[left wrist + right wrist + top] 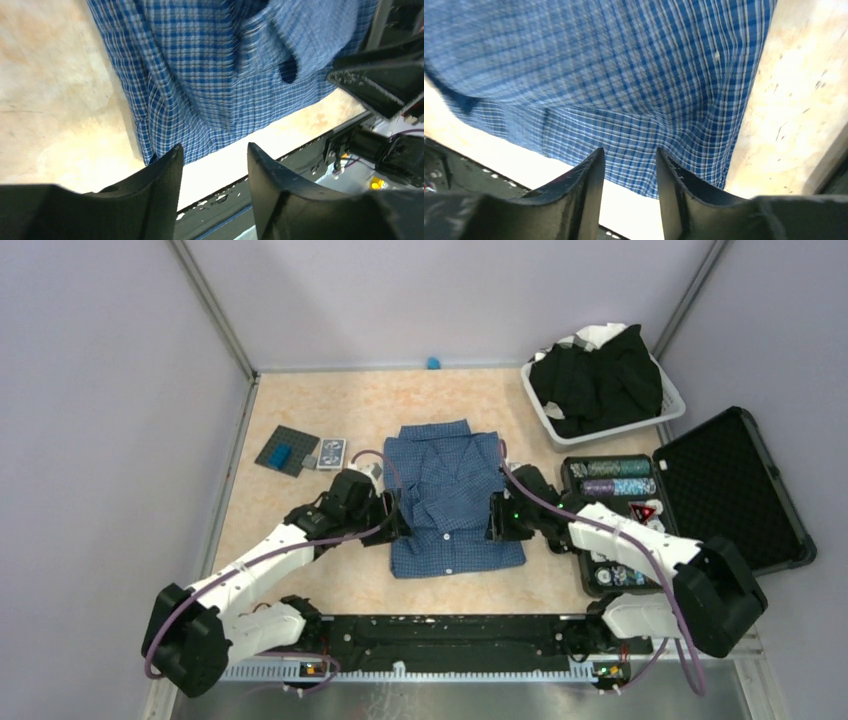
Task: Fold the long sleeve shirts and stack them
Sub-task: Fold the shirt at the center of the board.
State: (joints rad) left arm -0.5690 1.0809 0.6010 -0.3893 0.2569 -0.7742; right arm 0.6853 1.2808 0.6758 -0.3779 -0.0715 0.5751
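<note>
The blue checked shirt point(450, 498) lies flat in the middle of the table, collar toward the far side, sleeves folded in over the body. It fills the left wrist view point(225, 70) and the right wrist view point(624, 75). My left gripper point(398, 522) hovers at the shirt's left edge, open and empty, also shown in the left wrist view point(215, 150). My right gripper point(494, 520) hovers at the shirt's right edge, open and empty, also shown in the right wrist view point(630, 152). The black shirts point(598, 378) lie heaped in a white basket point(672, 410) at the back right.
An open black hard case point(735, 490) with foam lining and poker chips stands right of the shirt. A dark grey baseplate point(286, 450) with a blue brick and a card deck point(331, 453) lie at the left. A small blue object point(433, 363) sits by the back wall.
</note>
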